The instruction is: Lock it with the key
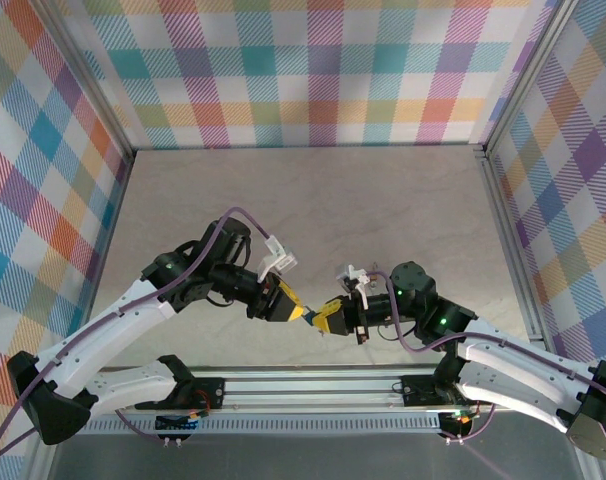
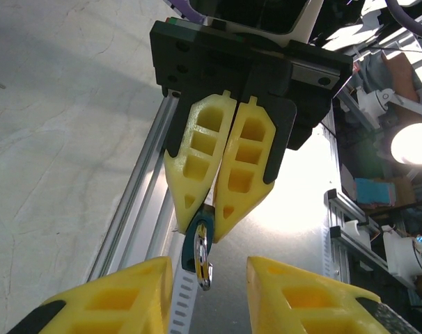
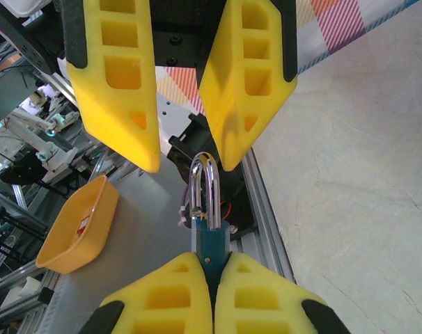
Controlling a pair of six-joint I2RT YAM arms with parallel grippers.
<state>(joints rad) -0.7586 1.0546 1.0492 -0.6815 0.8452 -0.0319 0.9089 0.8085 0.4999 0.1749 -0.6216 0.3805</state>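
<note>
High over the near part of the table [image 1: 313, 200], just ahead of the arms' mounting rail [image 1: 313, 382], the two grippers meet nose to nose. On the left, the left gripper [image 2: 209, 263] has its yellow fingers parted and grips nothing. The padlock's [image 3: 211, 240] silver shackle [image 3: 205, 182] reaches towards the gap between them without touching either pad. To the right, the right gripper [image 3: 212, 259] is clamped tight on the padlock's teal body, holding it in the air with the shackle pointing left.
</note>
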